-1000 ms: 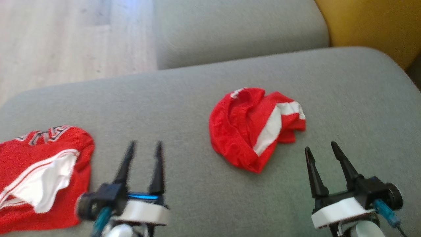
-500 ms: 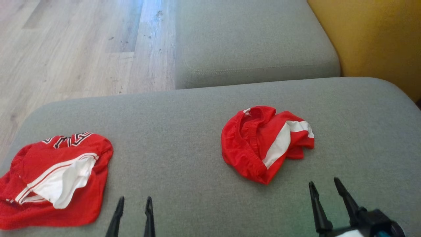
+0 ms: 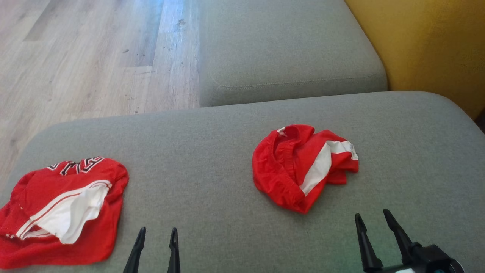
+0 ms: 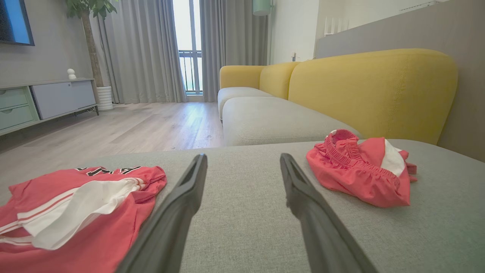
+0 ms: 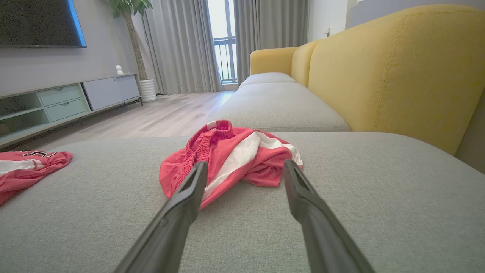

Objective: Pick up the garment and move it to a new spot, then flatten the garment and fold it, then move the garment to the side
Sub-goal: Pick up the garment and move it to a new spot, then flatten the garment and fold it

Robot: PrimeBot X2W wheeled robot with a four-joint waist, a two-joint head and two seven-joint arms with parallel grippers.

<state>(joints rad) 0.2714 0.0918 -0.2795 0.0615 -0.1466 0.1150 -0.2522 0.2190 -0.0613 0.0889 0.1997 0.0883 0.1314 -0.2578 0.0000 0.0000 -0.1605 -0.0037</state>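
A crumpled red garment (image 3: pixel 299 167) with a white stripe lies right of centre on the grey couch cushion (image 3: pixel 212 159). Its elastic waistband faces up. My right gripper (image 3: pixel 371 213) stands open just short of its near right edge, apart from it. In the right wrist view the garment (image 5: pixel 227 155) lies straight ahead between the open fingers of the right gripper (image 5: pixel 245 163). My left gripper (image 3: pixel 158 229) is open and empty over bare cushion. In the left wrist view, with the left gripper (image 4: pixel 242 157) open, the garment (image 4: pixel 360 174) is off to the right.
A second red garment (image 3: pixel 64 208) with white panels and lettering lies spread at the cushion's left end. Another grey cushion (image 3: pixel 284 45) adjoins at the back. A yellow backrest (image 3: pixel 428 45) runs along the right. Wooden floor (image 3: pixel 75 57) lies beyond the left and far edges.
The head camera has shifted, so everything sits lower in the picture and both grippers show only near the bottom edge. Both garments lie as before, and both grippers stay open.
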